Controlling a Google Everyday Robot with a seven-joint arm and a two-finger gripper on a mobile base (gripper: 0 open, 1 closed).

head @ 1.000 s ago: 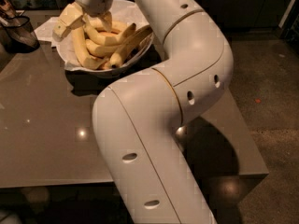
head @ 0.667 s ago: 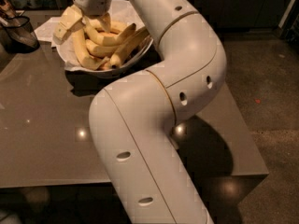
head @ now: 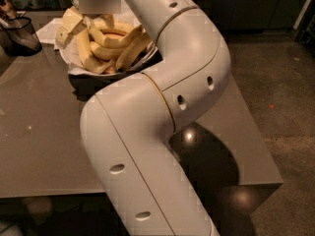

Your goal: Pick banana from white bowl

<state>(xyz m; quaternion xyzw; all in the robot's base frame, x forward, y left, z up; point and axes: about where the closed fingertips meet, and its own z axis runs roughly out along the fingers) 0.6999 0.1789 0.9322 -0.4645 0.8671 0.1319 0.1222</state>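
Observation:
The white bowl [head: 72,68] stands at the far side of the grey table [head: 39,132], lined with crumpled paper and piled with several yellow bananas [head: 106,52]. My gripper [head: 100,19] hangs at a slant over the bowl's back half, its tip right at the top of the banana pile. A blurred grey patch in the picture hides its white wrist housing. My thick white arm [head: 162,97] bends across the middle of the view and covers the bowl's right rim.
A dark mesh basket [head: 19,33] stands at the table's far left. White paper [head: 49,29] lies between it and the bowl. The table's right edge drops to a dark speckled floor [head: 280,82].
The arm's elbow and lower link have swung a little to the left. The gripper stays over the bowl at nearly the same spot, and the bananas have not moved.

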